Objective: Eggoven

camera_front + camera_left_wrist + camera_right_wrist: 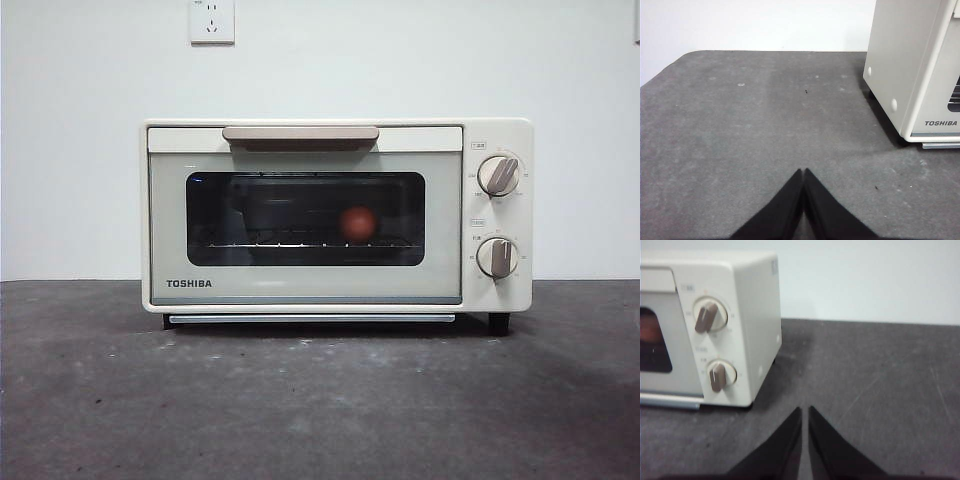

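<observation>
Sitting behind dark glass [305,218], reddish-brown egg [357,223] inside shut cream oven [336,216]

Right gripper [804,412] is hovering low over the dark grey table [875,380], jaws pressed nearly together with only a thin slit between the tips, gripping nothing. Cream toaster oven [747,300] is sitting ahead of the jaws and off to one side, well apart from the tips, showing its knob-side front corner. Upper knob [706,316] is pointing tilted; lower knob [717,376] is pointing roughly straight down. Dark glass door [652,342] is showing at the frame edge, with a blurry reddish patch behind it, too unclear to identify. Plain white wall [865,275] is running behind the table.
</observation>
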Robot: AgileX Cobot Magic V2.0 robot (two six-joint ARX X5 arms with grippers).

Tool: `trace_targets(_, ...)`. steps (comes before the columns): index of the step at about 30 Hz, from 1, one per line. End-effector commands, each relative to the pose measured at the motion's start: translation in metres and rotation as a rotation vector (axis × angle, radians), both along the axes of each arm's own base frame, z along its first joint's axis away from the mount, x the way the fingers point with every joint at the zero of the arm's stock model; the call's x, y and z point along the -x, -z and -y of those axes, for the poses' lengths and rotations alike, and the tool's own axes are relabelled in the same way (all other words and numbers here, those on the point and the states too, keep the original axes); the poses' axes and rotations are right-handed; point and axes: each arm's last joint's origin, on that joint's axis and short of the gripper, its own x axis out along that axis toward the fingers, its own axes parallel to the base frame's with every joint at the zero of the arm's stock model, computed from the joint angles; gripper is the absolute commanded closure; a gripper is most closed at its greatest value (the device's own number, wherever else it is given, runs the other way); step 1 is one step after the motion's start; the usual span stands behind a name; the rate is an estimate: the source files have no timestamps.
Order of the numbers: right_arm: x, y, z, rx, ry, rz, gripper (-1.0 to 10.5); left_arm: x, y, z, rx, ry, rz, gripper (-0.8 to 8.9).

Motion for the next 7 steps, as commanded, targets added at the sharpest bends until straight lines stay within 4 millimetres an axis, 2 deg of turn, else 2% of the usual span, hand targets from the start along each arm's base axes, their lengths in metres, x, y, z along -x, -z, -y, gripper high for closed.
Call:
trace_targets(1, 0.0002, 0.0044, 0.0003, 0.006, 0.003, -0.028, 9.4, -0.0012, 0.0096, -0.0002, 0.010, -0.003, -0.030, 8.06)
trace_targets(7, 0.0011, 0.0112, 0.0003, -0.003, 0.004, -0.102, 9.4, -0.0012, 0.0096, -0.0002, 0.010, -0.003, -0.030, 8.06)
